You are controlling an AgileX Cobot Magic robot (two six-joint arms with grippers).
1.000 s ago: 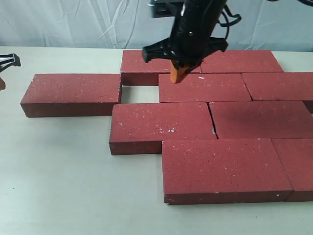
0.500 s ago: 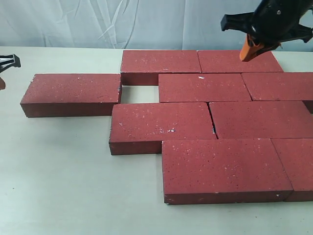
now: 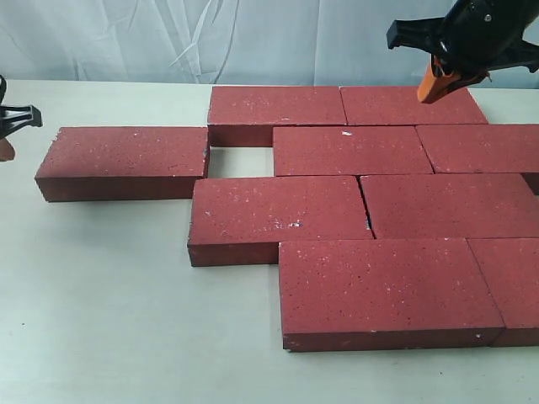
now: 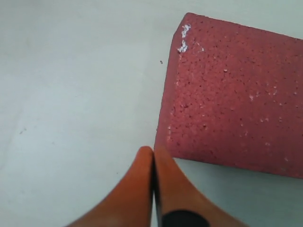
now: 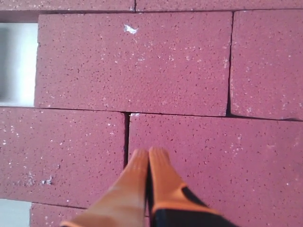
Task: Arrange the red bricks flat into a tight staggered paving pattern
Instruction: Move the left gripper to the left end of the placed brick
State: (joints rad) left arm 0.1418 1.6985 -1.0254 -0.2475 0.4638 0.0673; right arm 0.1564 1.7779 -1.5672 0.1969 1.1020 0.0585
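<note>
While most of the red bricks [image 3: 354, 202] already lie flat on the desk [image 3: 101, 295] in a staggered block of four rows, one stray brick [image 3: 125, 160] sits off to the left and leaves the pattern unfinished. Its right end just meets the corner of the back-row brick [image 3: 274, 112], yet a bare pocket of desk [image 3: 240, 162] shows between it and the second-row brick [image 3: 352, 149]. Judging from this, the stray brick needs to be slid rightward until it closes that pocket and butts against the second row; the rest of the paving looks tight, apart from thin seams between neighbours, and the right-hand bricks run out of the exterior view, so their far ends cannot be checked.

Every brick, the stray one included, has its long axis running left to right across the exterior view, broad face up, with each row offset from the next.

The left end effector [image 4: 154, 153] has its orange fingers pressed together with nothing between them, and hangs over bare desk just beside the outer end of the stray brick. The right end effector [image 3: 440, 84] is raised above the back right of the block, its fingers likewise closed and empty in the right wrist view
</note>
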